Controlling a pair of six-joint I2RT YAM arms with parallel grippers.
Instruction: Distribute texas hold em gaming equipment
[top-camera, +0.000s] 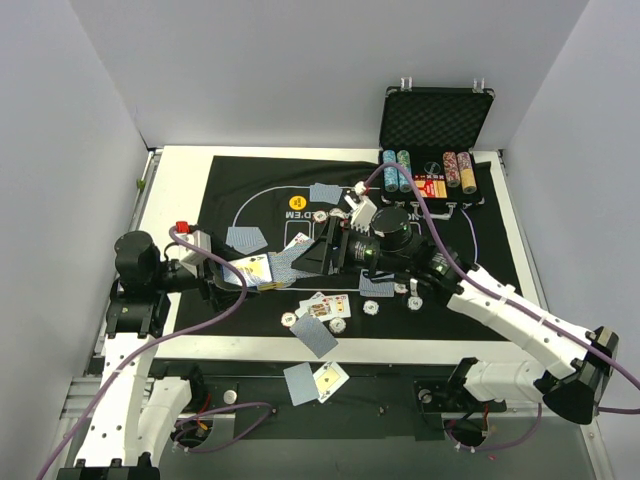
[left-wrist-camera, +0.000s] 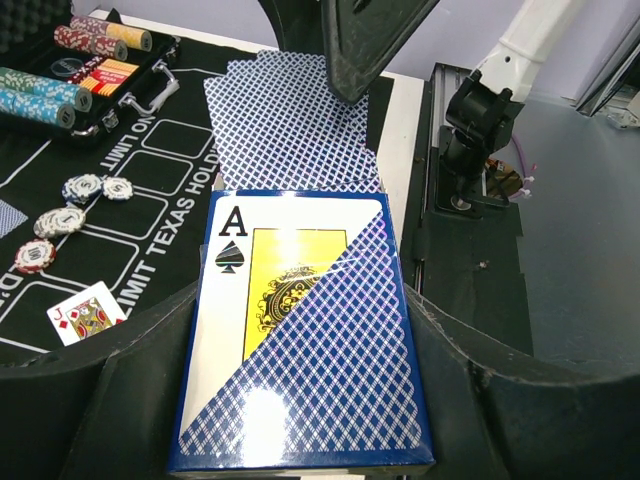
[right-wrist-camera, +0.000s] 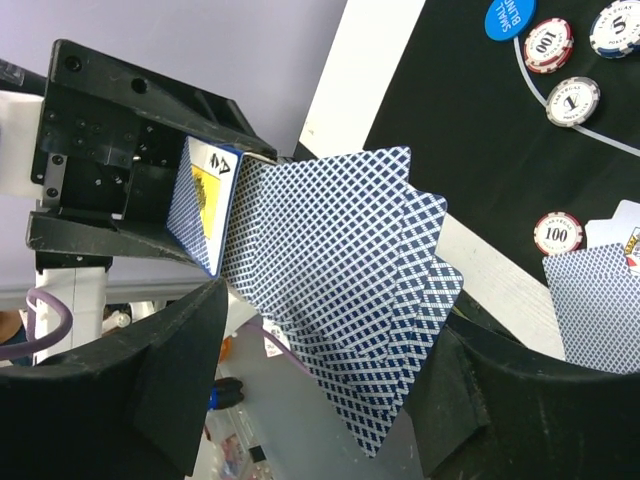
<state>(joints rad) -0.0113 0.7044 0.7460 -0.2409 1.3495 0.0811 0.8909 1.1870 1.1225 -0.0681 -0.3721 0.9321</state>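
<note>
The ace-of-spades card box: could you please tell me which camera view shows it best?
The left wrist view: the card box fills the frame, its printed face readable. The top external view shows it small and slanted at the mat's left edge. The right wrist view shows it nearly edge-on, with fanned cards sticking out of it.

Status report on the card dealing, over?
Left gripper shut on blue diamond-patterned card box. Right gripper open around fanned blue-backed playing cards sticking out of it. Nothing in the way.
</note>
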